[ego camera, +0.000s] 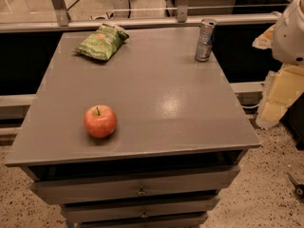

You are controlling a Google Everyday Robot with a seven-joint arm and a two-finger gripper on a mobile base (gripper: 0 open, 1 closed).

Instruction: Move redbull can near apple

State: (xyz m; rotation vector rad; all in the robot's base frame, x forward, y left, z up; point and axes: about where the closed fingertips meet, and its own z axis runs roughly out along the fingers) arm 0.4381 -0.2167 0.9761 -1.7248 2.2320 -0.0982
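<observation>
Three things rest on the grey surface I am looking down on, and as I judge it, no part of the task is done yet.

Nearest me, below the front edge, is a stack of grey drawers. On the surface, toward the front left, sits the apple, red-orange with its stem up. Nothing touches it.

Well beyond the apple, at the far left, lies a green chip bag. At the far right corner the redbull can stands upright, close to the back edge. It is well apart from the apple, with most of the surface's diagonal between them.

At the right edge of the view, off the surface and about level with the can, a white rounded part of the arm shows. The gripper itself shows just below it, and it is open. Nothing is touching the can.

By my reading, everything is still to do: reach the can, take hold of it, carry it toward the front left, and set it down just beside the apple. The chip bag lies off that line, so I expect no trouble from it.
</observation>
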